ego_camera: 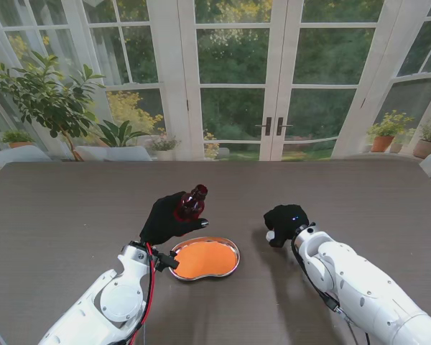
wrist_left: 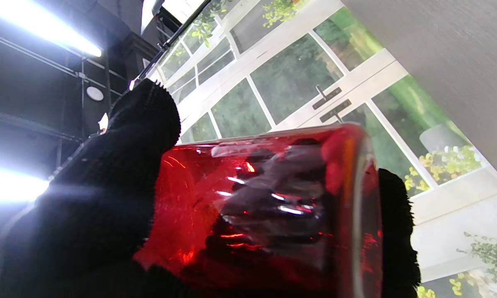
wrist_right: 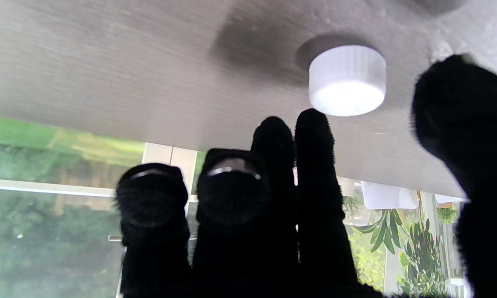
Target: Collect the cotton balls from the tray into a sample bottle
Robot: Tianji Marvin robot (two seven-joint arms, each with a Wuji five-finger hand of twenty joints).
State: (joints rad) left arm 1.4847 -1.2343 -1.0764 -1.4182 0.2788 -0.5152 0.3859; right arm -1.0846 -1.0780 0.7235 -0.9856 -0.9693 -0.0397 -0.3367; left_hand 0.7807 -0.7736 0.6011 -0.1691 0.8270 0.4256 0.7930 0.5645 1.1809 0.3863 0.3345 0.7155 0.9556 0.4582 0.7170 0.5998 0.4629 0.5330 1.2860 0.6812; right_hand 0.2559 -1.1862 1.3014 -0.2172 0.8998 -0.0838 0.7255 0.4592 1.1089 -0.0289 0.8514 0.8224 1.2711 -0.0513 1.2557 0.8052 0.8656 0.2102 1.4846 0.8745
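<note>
Stand view: left hand (ego_camera: pixel 167 219) grips a translucent red plastic sample bottle (ego_camera: pixel 192 202) above the kidney-shaped metal tray (ego_camera: pixel 205 259); right hand (ego_camera: pixel 285 223) hovers fingers spread over a white ribbed plastic cap (wrist_right: pixel 347 80).

White rounded arm shells, black knitted glove on each robot hand (ego_camera: pixel 165 218), red and black cables along left arm (ego_camera: pixel 104 305)

My black-gloved left hand (ego_camera: pixel 167 218) is raised off the table, fingers (wrist_left: pixel 145 120) wrapped round a translucent red sample bottle (ego_camera: pixel 192 202). My black-gloved right hand (ego_camera: pixel 283 223) hangs low — palm down, fingers (wrist_right: pixel 314 165) apart, empty.
</note>
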